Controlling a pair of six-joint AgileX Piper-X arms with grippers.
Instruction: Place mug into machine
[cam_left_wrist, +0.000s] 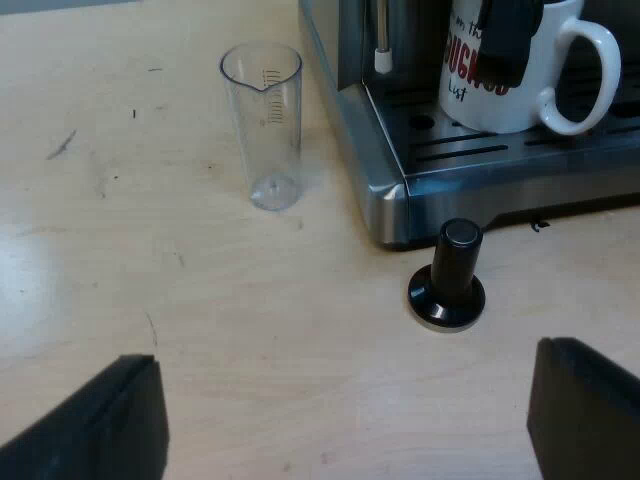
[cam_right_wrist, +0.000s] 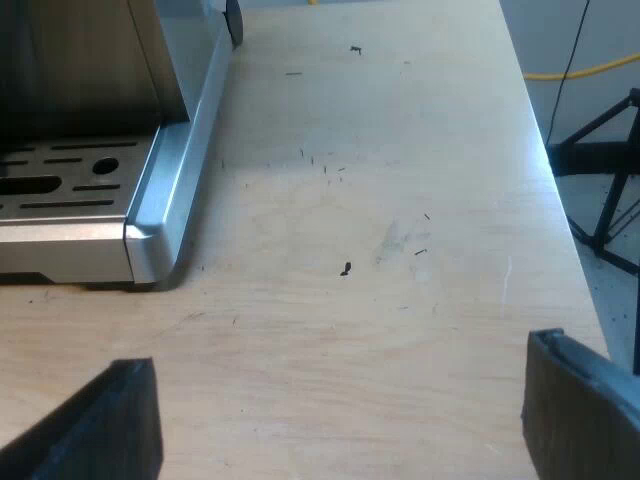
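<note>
A white mug with red and black lettering stands upright on the slotted drip tray of the espresso machine, its handle turned away from the steam wand. A dark part hangs in front of the mug's upper half. My left gripper is open over the wooden table, well short of the machine, with nothing between its fingers. My right gripper is open too, over bare table beside the machine's corner, holding nothing.
An empty measuring glass stands on the table near the machine's side. A tamper with a black knob sits just before the tray's corner. Beyond the table edge are a black stand and a yellow cable.
</note>
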